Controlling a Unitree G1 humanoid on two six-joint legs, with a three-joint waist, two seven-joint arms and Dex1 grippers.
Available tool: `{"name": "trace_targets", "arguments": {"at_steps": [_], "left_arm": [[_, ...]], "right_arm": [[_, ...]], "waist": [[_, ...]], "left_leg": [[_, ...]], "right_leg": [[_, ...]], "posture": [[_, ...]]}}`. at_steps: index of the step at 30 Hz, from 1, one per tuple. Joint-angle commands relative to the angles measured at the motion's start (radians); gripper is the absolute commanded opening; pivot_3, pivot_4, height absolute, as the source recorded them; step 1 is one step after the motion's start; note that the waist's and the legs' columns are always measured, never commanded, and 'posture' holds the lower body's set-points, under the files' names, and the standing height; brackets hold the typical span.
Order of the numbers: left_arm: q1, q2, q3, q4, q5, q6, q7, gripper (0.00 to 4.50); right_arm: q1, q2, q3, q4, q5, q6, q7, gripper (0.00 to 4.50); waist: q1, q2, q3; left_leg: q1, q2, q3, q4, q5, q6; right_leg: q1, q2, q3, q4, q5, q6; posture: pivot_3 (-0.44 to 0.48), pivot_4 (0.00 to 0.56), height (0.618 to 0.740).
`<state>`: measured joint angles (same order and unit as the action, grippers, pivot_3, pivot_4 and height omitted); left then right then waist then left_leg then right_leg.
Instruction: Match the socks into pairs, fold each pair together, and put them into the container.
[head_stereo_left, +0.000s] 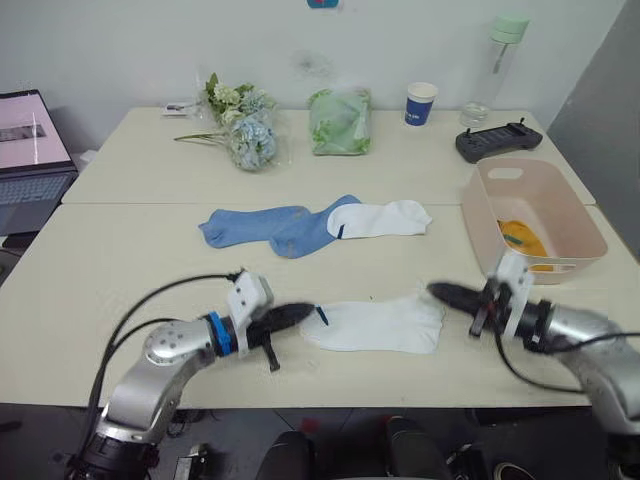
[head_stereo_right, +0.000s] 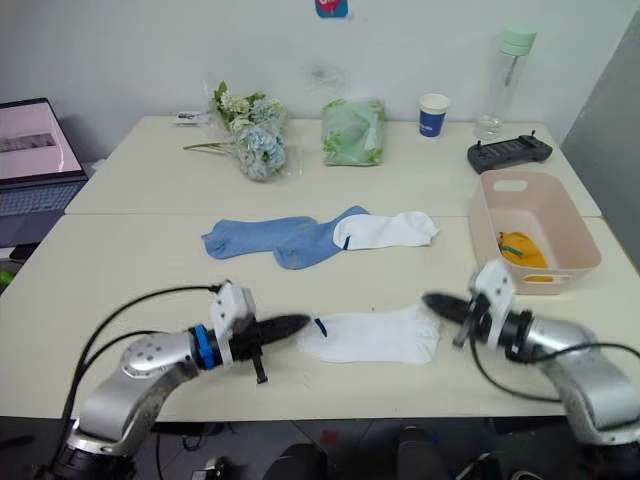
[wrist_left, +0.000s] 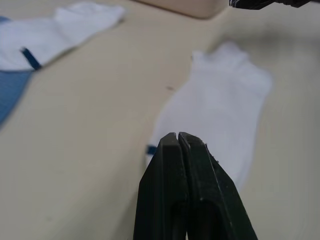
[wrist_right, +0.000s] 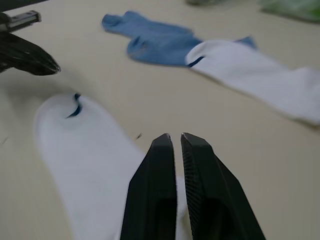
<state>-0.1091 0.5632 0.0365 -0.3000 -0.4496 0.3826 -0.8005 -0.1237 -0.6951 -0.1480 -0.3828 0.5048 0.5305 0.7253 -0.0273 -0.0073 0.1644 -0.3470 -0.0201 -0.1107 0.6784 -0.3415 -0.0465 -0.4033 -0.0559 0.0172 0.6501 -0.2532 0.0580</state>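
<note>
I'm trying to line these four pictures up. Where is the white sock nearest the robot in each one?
Left eye view: near white sock, low centre, between both grippers.
Right eye view: same sock, low centre.
Left wrist view, beyond the shut fingers.
Right wrist view, beside the fingers.
Shared landmark: its small blue tab.

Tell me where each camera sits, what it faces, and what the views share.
Head stereo pair: looks forward and down over both arms at the table, the socks and the pink container.
Left wrist: looks along the shut left tool at the near white sock.
Right wrist: looks along the right tool, faintly parted.
Both wrist views share that sock.
</note>
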Motion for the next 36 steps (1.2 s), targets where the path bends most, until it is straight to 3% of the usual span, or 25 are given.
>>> {"name": "trace_targets", "arguments": {"at_steps": [1, 9, 12, 16, 19, 25, 33, 36], "left_arm": [[-0.052, -0.029, 0.1, 0.071, 0.003, 0.003, 0.118, 1.2], [-0.011, -0.121, 0.122, 0.235, 0.118, -0.128, 0.247, 3.78], [0.007, -0.135, 0.124, 0.236, 0.132, -0.146, 0.258, 4.47], [0.008, -0.135, 0.124, 0.234, 0.13, -0.158, 0.251, 4.47], [-0.02, -0.125, 0.108, 0.214, 0.115, -0.144, 0.219, 4.47], [-0.103, -0.113, 0.036, 0.076, 0.086, -0.067, 0.165, 4.47], [-0.129, -0.148, -0.021, -0.007, 0.11, -0.036, 0.21, 4.47], [-0.117, -0.153, -0.02, -0.027, 0.107, -0.026, 0.223, 4.5]], "right_arm": [[-0.003, 0.017, -0.006, 0.065, -0.092, -0.067, -0.067, 1.67], [-0.04, 0.144, 0.098, 0.252, -0.265, -0.237, -0.145, 4.49], [-0.057, 0.167, 0.105, 0.269, -0.278, -0.245, -0.147, 4.5], [-0.082, 0.161, 0.129, 0.281, -0.301, -0.25, -0.123, 4.5], [-0.187, 0.175, 0.192, 0.358, -0.371, -0.276, -0.132, 4.5], [-0.46, 0.223, 0.304, 0.675, -0.556, -0.322, -0.213, 4.5], [-0.603, 0.243, 0.339, 0.923, -0.633, -0.386, -0.212, 4.5], [-0.61, 0.234, 0.341, 0.929, -0.645, -0.345, -0.202, 3.89]], "waist": [[0.002, -0.001, -0.001], [-0.003, -0.001, -0.001], [-0.002, -0.001, -0.001], [-0.002, 0.0, -0.001], [-0.003, -0.001, -0.001], [-0.006, 0.0, 0.0], [-0.005, 0.0, -0.001], [-0.004, 0.0, -0.001]], "left_leg": [[0.0, 0.0, 0.0, 0.0, 0.0, 0.0], [0.0, -0.001, 0.003, -0.001, 0.002, -0.004], [0.0, -0.001, 0.003, -0.001, 0.002, -0.004], [0.0, 0.0, 0.002, -0.001, 0.002, -0.004], [-0.001, -0.001, 0.003, 0.0, 0.002, -0.004], [-0.001, -0.001, 0.003, 0.0, 0.003, -0.006], [-0.003, -0.001, 0.004, -0.001, 0.004, -0.007], [-0.002, -0.001, 0.004, 0.0, 0.004, -0.007]], "right_leg": [[0.0, 0.0, -0.001, 0.0, 0.0, 0.0], [-0.002, -0.001, 0.004, -0.002, 0.001, 0.001], [-0.002, -0.001, 0.004, -0.001, 0.001, 0.001], [-0.002, -0.001, 0.002, 0.0, 0.001, 0.001], [-0.002, -0.001, 0.003, 0.0, 0.001, 0.001], [-0.003, 0.0, 0.003, 0.0, 0.002, -0.001], [-0.004, -0.002, 0.004, -0.003, 0.002, 0.0], [-0.003, -0.001, 0.003, -0.002, 0.002, 0.0]], "posture": [[0.0, 0.15, 0.74], [0.0, 0.15, 0.74], [0.0, 0.15, 0.74], [0.0, 0.15, 0.74], [0.0, 0.15, 0.74], [0.0, 0.15, 0.74], [0.0, 0.15, 0.74], [0.0, 0.15, 0.74]]}}
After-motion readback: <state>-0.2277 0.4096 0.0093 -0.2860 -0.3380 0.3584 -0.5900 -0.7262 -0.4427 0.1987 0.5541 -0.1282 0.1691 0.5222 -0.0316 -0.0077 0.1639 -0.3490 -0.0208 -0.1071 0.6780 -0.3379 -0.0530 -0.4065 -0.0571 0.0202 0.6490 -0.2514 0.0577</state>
